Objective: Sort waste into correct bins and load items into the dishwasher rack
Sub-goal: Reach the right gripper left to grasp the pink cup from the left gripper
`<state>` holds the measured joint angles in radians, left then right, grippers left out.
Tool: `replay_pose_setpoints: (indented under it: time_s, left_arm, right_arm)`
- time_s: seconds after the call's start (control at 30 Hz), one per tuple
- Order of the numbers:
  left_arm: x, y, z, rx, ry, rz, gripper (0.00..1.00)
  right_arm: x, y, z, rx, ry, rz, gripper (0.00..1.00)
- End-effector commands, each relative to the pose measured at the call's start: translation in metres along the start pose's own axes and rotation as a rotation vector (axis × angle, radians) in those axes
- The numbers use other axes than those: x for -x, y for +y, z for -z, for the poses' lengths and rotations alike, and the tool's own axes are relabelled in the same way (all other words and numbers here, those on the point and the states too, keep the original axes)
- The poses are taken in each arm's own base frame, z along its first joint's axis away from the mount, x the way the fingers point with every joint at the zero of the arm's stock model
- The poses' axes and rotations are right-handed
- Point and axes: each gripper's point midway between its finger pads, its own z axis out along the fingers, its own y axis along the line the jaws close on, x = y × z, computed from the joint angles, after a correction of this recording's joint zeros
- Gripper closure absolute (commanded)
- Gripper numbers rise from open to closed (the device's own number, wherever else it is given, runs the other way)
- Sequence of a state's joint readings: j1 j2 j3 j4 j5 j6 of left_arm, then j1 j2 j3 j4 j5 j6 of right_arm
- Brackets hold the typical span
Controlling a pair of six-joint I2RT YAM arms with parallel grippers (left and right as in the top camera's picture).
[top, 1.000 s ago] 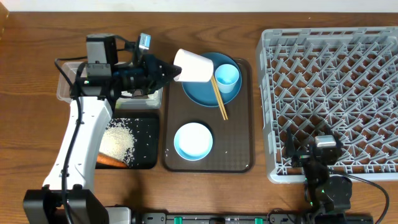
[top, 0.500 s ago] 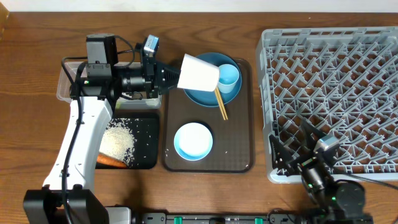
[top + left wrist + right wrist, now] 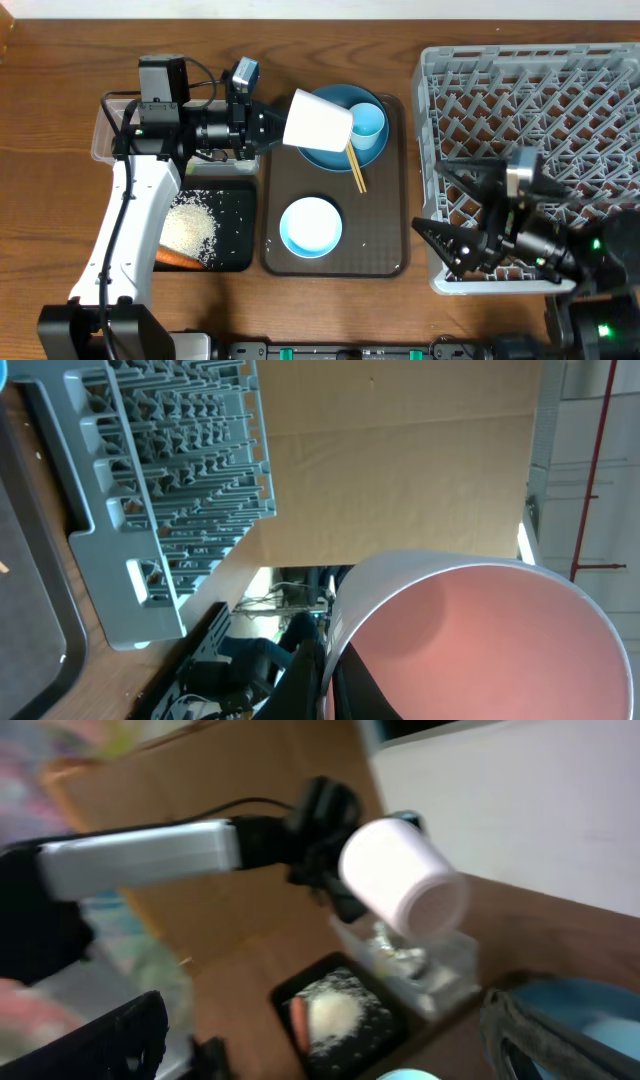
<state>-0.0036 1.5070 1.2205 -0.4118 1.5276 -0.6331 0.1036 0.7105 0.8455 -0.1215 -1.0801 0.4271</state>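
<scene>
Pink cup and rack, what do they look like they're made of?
Pink cup: likely plastic, smooth and matte, with a thin even rim; ceramic can't be ruled out. Rack: grey moulded plastic, matte, judging by its uniform grid of pegs.

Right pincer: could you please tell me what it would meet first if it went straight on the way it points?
Probably the pale pink plastic cup held in the left pincer, though depth is unclear.

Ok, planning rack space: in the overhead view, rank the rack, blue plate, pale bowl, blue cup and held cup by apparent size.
Rack
blue plate
pale bowl
blue cup
The held cup hangs nearer the camera, so its rank is unsure.
</scene>
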Motion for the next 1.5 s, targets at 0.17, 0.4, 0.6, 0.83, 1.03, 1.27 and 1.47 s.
replay_pose_setpoints:
  time_s: [0.17, 0.4, 0.6, 0.83, 1.03, 1.27, 1.47]
  left_arm:
    - [-0.015, -0.007, -0.014, -0.037, 0.076, 0.012, 0.94]
    - [-0.03, -0.01, -0.034, -0.042, 0.146, 0.01, 0.94]
    - [-0.036, -0.011, -0.041, -0.044, 0.171, 0.008, 0.94]
    - [-0.036, -0.011, -0.041, -0.044, 0.171, 0.008, 0.94]
    - [-0.036, -0.011, -0.041, -0.045, 0.171, 0.008, 0.93]
    - [-0.036, -0.011, -0.041, -0.045, 0.171, 0.009, 0.94]
    - [-0.036, -0.011, -0.041, -0.045, 0.172, 0.009, 0.94]
  right_arm:
    - [-0.018, -0.008, -0.019, 0.14, 0.119, -0.146, 0.01]
    - [-0.027, -0.031, -0.032, 0.182, 0.163, -0.204, 0.03]
    - [-0.034, -0.045, -0.038, 0.177, 0.182, -0.25, 0.01]
    - [-0.031, -0.036, -0.05, 0.197, 0.17, -0.184, 0.03]
    - [-0.032, -0.038, -0.065, 0.138, 0.149, -0.166, 0.04]
    - [-0.034, -0.04, -0.082, 0.137, 0.14, -0.142, 0.07]
    - [-0.034, -0.041, -0.092, 0.165, 0.132, -0.114, 0.09]
